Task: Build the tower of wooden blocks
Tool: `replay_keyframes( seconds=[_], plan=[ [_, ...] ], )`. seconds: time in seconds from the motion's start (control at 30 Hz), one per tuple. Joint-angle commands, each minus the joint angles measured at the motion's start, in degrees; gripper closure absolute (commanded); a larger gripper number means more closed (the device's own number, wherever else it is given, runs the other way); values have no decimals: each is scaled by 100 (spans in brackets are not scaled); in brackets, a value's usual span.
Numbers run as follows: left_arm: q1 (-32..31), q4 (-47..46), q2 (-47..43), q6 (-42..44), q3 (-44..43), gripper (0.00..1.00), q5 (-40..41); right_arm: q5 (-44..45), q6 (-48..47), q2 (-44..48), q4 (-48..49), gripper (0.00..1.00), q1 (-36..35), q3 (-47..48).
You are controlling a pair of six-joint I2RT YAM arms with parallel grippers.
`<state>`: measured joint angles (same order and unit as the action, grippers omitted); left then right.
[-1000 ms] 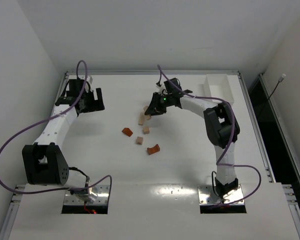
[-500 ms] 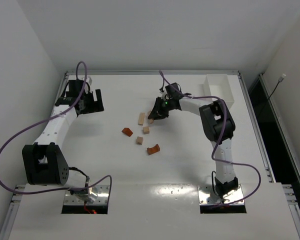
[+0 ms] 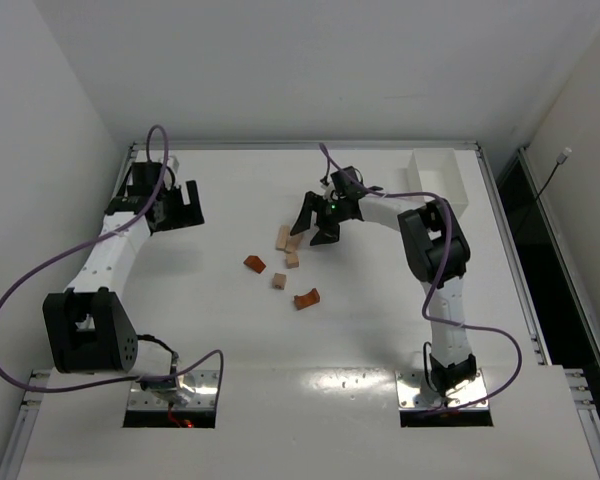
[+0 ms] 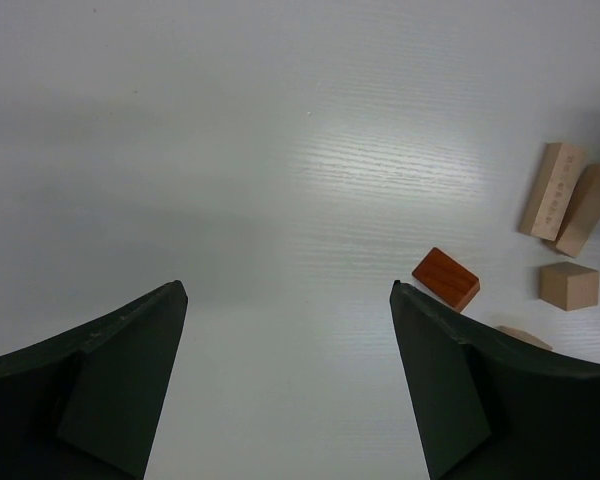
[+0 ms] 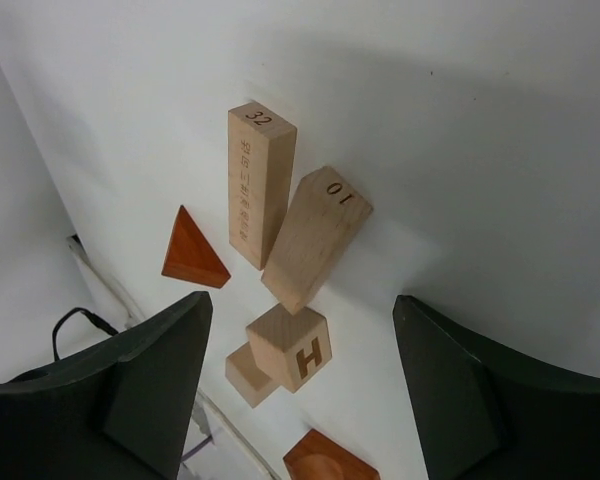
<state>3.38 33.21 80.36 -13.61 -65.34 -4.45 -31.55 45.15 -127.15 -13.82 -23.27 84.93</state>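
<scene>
No tower here, the wood blocks (image 3: 292, 260) all lay loose around the middle of the white table (image 3: 380, 330). The right gripper (image 5: 301, 296) hung over the 12 o'clock end of the bunch with its fingers spread wide and nothing between them. Right below it were the light tan wooden bar stamped 32 (image 5: 260, 185) and the light tan wooden bar stamped 10 (image 5: 316, 240), lying in a narrow V and touching at one end.

Going by the top camera, the light tan wooden cube marked H (image 5: 293, 348) sat at 6 o'clock of those bars. A plain light tan wooden block (image 3: 279, 281) was a bit further out toward 7 o'clock, near it but apart. The reddish-orange wooden wedge (image 3: 254, 264) was at 9 o'clock of the H cube. The reddish-orange wooden arch (image 3: 307, 298) sat at 5 o'clock (closest piece to the arm bases).

The left gripper (image 4: 287, 292) was well away at 10 o'clock of the blocks, also wide apart and holding nothing. Its wrist camera only caught the wedge, the bars and the cubes at the 3 o'clock edge of its view. The white rectangular box (image 3: 437, 180) sat off at 2 o'clock, well apart from everything.
</scene>
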Motion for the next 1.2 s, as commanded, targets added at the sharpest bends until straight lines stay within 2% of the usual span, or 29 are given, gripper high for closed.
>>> replay_keyframes(
  seconds=[0.0, 0.17, 0.23, 0.3, 0.37, 0.43, 0.47, 0.53, 0.63, 0.87, 1.17],
  plan=[
    [84, -95, -213, -46, 56, 19, -83, 61, -137, 261, -33, 29, 120, -55],
    [84, -96, -213, -46, 109, 19, -135, 114, -340, 384, -85, 46, 244, -222],
    [84, -148, -213, -98, 109, 19, -135, 53, -506, 446, -33, 61, 244, -222],
    [84, -148, -213, -98, 109, 19, -135, 157, -699, 498, -146, 66, 244, -135],
    [84, -148, -274, -98, 109, 19, -135, 350, -1208, 656, -435, 70, 165, 146],
    [84, -148, -353, -98, 214, 19, 13, 597, -1734, 797, -498, 78, 95, 287],
    [84, -148, -354, -98, 215, 19, 14, 658, -1876, 867, -629, 83, 25, 288],
    [84, -148, -520, -98, 363, 19, 172, 1130, -2323, 999, -848, 98, -37, 401],
    [84, -148, -574, -98, 417, 21, 234, 1685, -2886, 1157, -920, 100, -247, 341],
    [-73, -201, -574, -46, 417, 23, 480, 3004, -3564, 1281, -1184, 100, -599, 113],
    [-443, -263, -503, 7, 347, 23, 585, 3181, -3574, 1043, -1184, 100, -933, 138]
  ],
)
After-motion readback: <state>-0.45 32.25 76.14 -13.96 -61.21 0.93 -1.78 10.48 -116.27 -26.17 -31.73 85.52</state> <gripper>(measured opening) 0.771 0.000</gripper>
